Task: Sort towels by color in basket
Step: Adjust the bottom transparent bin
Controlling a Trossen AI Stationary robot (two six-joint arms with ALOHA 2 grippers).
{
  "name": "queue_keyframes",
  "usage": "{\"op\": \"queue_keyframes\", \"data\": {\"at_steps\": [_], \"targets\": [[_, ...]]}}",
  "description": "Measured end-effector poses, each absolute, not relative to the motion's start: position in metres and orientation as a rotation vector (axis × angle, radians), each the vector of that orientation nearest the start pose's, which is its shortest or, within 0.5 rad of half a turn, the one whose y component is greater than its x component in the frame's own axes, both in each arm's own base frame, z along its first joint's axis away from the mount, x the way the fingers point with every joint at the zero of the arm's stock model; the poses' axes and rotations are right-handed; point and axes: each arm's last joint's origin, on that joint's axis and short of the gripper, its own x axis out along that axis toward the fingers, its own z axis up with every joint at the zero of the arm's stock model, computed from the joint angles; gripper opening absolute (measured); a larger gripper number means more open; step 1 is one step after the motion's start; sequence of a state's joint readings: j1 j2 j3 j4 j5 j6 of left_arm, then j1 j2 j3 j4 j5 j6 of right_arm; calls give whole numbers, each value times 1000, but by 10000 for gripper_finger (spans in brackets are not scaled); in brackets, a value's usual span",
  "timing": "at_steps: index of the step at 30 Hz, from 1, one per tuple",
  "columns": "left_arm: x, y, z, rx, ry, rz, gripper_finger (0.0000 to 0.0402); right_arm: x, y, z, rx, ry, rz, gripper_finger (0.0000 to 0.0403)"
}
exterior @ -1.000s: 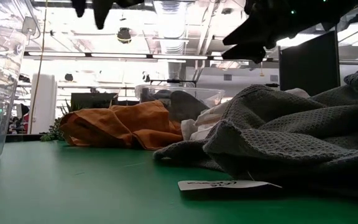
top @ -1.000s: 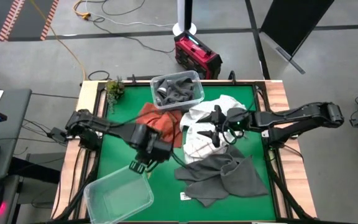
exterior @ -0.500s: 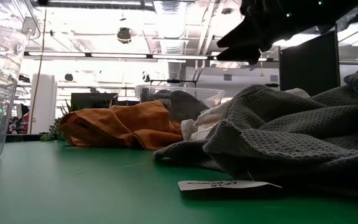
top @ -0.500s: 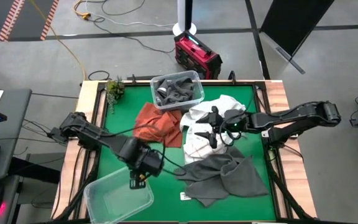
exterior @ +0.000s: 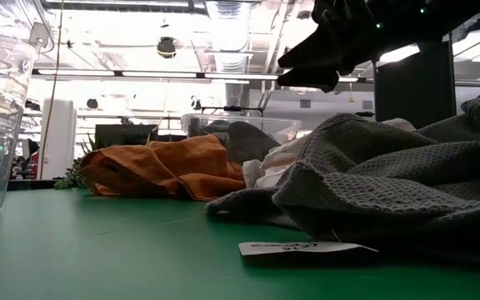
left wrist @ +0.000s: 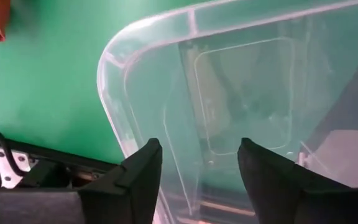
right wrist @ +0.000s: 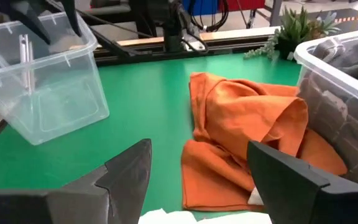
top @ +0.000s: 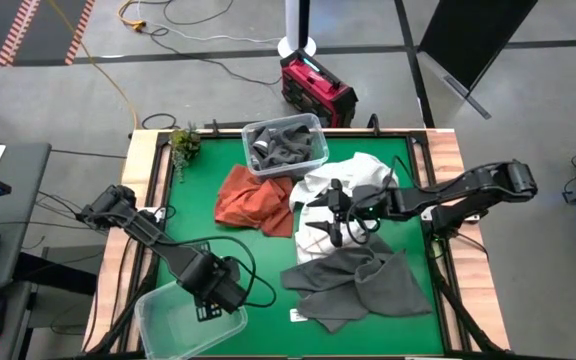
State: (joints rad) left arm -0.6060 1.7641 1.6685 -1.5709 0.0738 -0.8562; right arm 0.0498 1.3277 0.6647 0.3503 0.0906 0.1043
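A rust orange towel [top: 256, 197] [right wrist: 247, 124] lies crumpled at mid-table. To its right is a heap of white towels [top: 340, 190], and a dark grey towel [top: 356, 282] [exterior: 390, 175] lies spread near the front edge. My right gripper [top: 319, 214] [right wrist: 197, 152] is open and hovers over the white heap's left side, pointing at the orange towel. My left gripper [top: 206, 306] [left wrist: 197, 149] is open above the far rim of an empty clear basket [top: 183, 322] [left wrist: 241, 106] at the near-left corner. A second clear basket [top: 286, 143] at the far edge holds dark grey towels.
A small green plant [top: 184, 141] stands at the far-left corner. A white label [exterior: 300, 247] lies on the green mat in front of the dark grey towel. Bare green mat [top: 193, 215] stretches between the orange towel and the near-left basket. Wooden rails edge the table.
My left gripper has swung from beside the orange towel toward the table's near-left corner and now hangs over the empty basket. My right gripper has moved a little toward the table's left, toward the orange towel. The towels and baskets have stayed in place.
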Motion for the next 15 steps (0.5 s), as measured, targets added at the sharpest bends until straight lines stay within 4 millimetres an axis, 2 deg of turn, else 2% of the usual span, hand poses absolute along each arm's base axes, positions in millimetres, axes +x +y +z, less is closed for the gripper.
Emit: {"op": "queue_keyframes", "data": {"at_steps": [3, 7, 12, 15], "targets": [[252, -178, 296, -187, 1712, 217, 205, 279, 11, 228, 83, 295, -55, 292], [250, -182, 302, -286, 1783, 136, 201, 279, 11, 227, 85, 296, -55, 292], [241, -183, 319, -284, 1707, 131, 187, 279, 13, 228, 86, 287, -49, 292], [232, -179, 321, -258, 1654, 187, 179, 279, 14, 228, 86, 287, -42, 292]]}}
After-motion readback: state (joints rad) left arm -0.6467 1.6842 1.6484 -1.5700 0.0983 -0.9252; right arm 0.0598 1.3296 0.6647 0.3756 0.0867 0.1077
